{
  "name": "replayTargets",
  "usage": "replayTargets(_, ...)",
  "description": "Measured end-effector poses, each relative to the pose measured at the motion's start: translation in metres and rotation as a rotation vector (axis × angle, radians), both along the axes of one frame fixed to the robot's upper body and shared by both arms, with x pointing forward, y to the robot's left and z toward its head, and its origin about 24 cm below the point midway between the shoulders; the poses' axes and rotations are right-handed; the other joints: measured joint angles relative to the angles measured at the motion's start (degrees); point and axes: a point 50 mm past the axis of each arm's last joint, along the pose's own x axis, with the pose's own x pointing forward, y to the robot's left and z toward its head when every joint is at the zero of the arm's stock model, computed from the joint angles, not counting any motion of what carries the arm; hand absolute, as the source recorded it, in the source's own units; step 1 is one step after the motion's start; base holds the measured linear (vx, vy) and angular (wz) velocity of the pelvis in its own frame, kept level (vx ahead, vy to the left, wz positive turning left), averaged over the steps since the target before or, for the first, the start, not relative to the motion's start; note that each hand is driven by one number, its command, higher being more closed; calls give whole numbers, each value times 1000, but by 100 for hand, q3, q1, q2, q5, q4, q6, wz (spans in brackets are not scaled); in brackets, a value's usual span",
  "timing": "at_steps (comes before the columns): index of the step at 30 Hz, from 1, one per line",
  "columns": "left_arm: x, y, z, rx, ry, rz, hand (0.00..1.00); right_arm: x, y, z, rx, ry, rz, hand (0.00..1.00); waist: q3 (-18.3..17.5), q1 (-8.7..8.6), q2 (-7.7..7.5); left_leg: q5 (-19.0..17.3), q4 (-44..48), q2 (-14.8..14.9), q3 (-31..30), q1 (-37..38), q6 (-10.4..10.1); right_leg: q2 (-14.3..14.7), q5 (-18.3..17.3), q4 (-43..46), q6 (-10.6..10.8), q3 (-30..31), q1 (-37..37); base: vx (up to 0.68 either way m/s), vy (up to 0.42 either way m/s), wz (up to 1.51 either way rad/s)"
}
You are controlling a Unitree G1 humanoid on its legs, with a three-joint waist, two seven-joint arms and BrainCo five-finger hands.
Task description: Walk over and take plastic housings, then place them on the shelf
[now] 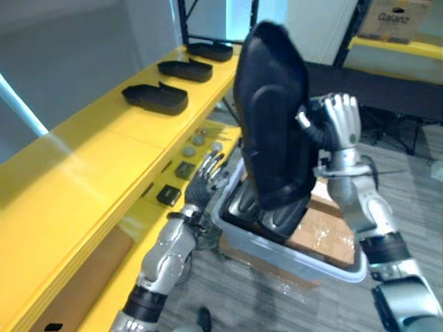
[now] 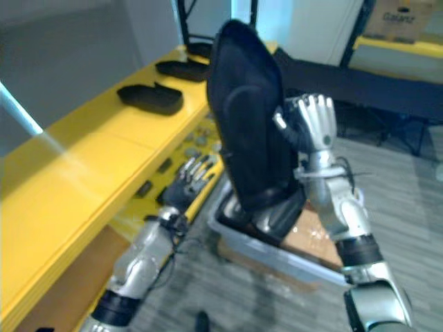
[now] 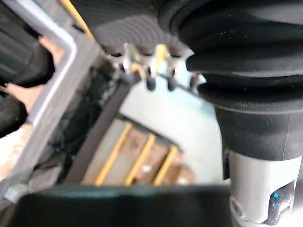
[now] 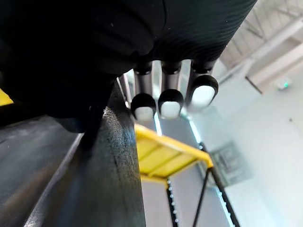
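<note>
Left eye view: your right hand (image 1: 340,123) clamps the black housing (image 1: 271,117) by its edge, upright above the grey bin (image 1: 291,254).
Its long axis stands near vertical, and the yellow shelf (image 1: 104,159), three housings (image 1: 156,98) lying on it, is to your left. Your left hand (image 1: 206,176), fingers loose and apart, hangs low between bin and shelf, nearer the shelf; likely you must swing left and tip the housing flat.

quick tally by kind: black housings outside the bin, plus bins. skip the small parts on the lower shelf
Black housings: 4. Three shelf housings lie on the yellow shelf. One held housing is upright in the right hand.
Grey bin: 1
Total: 5
</note>
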Motion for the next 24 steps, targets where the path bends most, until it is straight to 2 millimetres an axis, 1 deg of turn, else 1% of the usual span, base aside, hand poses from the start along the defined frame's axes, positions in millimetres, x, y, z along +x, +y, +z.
replayTargets(1,0,-1,0,4,-2,-9,0,0,2,-2,-4,8,7,100,0,0,0,8,-1,0,7,-3,5,-2,-3,0,-6,0,-9,-37,26,-4)
replayTargets(3,-1,-5,-2,8,-5,-38,0,4,10,-13,14,59,27,100,0,-5,1,39,-4,3,14,-10,11,-1,-2,1,-19,4,-20,-39,25,-2)
replayTargets(4,-2,-6,-2,9,-5,-42,0,4,10,-15,15,66,28,100,-1,-4,2,42,-4,3,12,-10,10,-1,-2,1,-20,4,-20,-41,21,2)
replayTargets(8,-5,-17,-6,28,1,-93,0,8,27,-39,12,165,65,100,-2,9,3,60,-5,15,-14,-27,15,10,21,-28,-44,4,-22,-9,4,1)
replayTargets(9,-5,-19,-6,32,3,-102,0,8,29,-43,7,178,73,100,-2,13,3,59,-5,18,-33,-42,14,14,27,-41,-45,3,-22,-14,10,5)
replayTargets(11,-5,-25,-10,46,11,-134,0,9,38,-56,14,236,90,100,-2,24,3,70,-4,30,-71,-117,0,59,121,-154,-62,-14,-23,-8,5,4)
replayTargets(18,-5,-27,-17,78,26,-148,0,13,42,-75,79,304,55,100,-4,111,0,102,0,90,-84,-159,-30,167,215,-336,-88,-18,13,3,-2,0)
replayTargets(19,-5,-27,-19,105,25,-143,100,13,42,-79,86,319,51,100,-5,122,0,115,0,104,-106,-157,-48,190,243,-363,-97,-33,39,24,-10,5)
replayTargets(21,-6,-29,-22,142,27,-134,100,14,42,-84,98,332,45,100,-6,173,1,120,0,127,-113,-151,-57,203,279,-422,-82,-44,80,11,-2,2)
replayTargets(24,-5,-27,-24,216,8,-75,100,14,42,-86,138,340,44,100,-6,195,2,132,2,156,-135,-157,-74,240,280,-432,-87,-53,84,0,0,0)
